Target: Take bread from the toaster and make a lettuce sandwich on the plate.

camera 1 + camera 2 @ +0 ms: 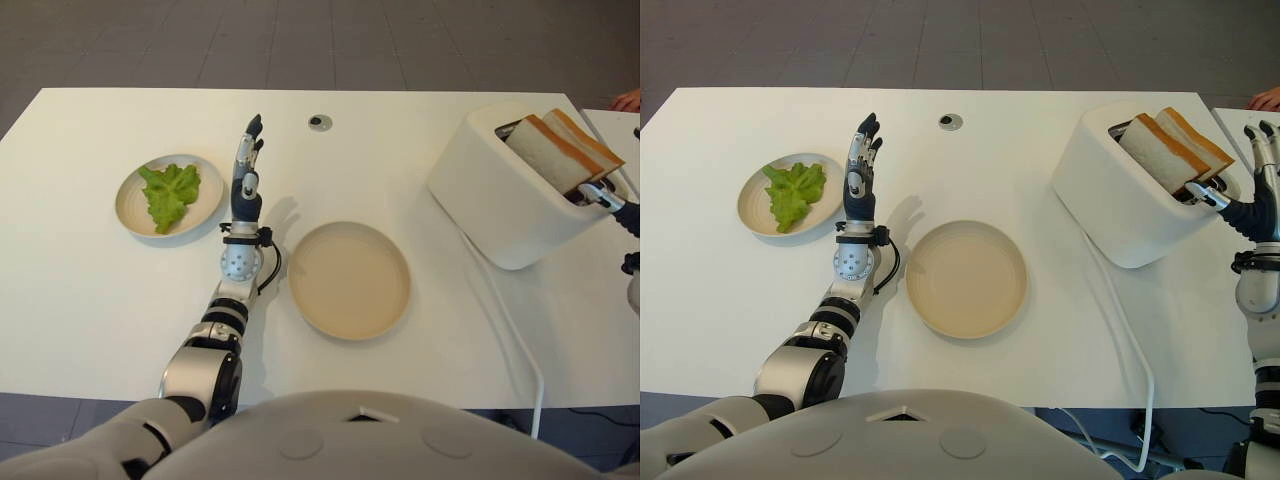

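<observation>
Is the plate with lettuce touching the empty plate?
Apart. Left eye view: the left hand and bare table separate the lettuce plate from the empty plate.

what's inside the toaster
Two bread slices stand in the top slots of the toaster, upper halves sticking out. Their lower parts are hidden by the toaster body.

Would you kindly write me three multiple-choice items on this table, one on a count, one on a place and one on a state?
1. Bread slices in the toaster: A one; B two; C four.
2. The lettuce lies on: A the toaster; B the large plate; C the small plate.
3. The large plate is: A empty; B holding bread; C overturned.
Key: B, two slices stand side by side in the slots; C, the leaf sits on it at the left; A, nothing lies in it.
</observation>
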Controlling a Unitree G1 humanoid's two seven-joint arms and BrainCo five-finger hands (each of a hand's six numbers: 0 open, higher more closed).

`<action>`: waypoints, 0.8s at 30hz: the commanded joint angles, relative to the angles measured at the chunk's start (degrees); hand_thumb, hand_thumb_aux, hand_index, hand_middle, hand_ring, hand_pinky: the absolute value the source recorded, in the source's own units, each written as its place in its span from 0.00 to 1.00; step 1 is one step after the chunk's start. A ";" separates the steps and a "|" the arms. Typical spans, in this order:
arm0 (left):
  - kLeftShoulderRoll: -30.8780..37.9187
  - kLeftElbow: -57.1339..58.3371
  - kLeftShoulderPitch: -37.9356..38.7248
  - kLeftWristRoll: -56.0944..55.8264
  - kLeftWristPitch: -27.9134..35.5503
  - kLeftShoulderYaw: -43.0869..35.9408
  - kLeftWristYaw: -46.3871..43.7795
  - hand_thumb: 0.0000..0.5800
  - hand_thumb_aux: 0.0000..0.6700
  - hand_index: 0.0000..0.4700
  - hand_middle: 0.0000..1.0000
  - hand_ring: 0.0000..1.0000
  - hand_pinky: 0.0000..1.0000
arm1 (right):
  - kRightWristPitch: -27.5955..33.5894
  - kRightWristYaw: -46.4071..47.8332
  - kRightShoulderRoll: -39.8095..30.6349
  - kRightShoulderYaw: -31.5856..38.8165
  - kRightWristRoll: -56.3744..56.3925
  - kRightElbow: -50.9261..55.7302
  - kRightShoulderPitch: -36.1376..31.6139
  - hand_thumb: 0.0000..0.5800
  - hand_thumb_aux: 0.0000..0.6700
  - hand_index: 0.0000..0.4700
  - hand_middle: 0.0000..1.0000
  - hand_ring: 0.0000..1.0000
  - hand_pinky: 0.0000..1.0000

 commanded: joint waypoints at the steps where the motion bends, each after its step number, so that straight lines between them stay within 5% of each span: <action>1: 0.27 0.94 2.97 0.08 1.10 0.04 -0.36 0.00 0.00 0.00 0.00 0.00 0.00 | -2.88 -0.45 0.29 -4.40 7.15 4.14 -1.82 0.00 0.00 0.00 0.00 0.00 0.00; 18: 0.20 0.08 3.44 -0.02 1.21 -0.05 -1.05 0.00 0.00 0.00 0.00 0.00 0.00 | 0.97 -1.15 -3.40 9.65 -1.21 18.62 -9.77 0.00 0.00 0.00 0.00 0.00 0.00; 24: 0.17 -1.09 4.27 -0.15 1.40 -0.06 -1.51 0.00 0.00 0.00 0.00 0.00 0.00 | 0.94 0.11 -3.52 11.54 -0.95 12.24 -9.24 0.00 0.00 0.00 0.00 0.00 0.00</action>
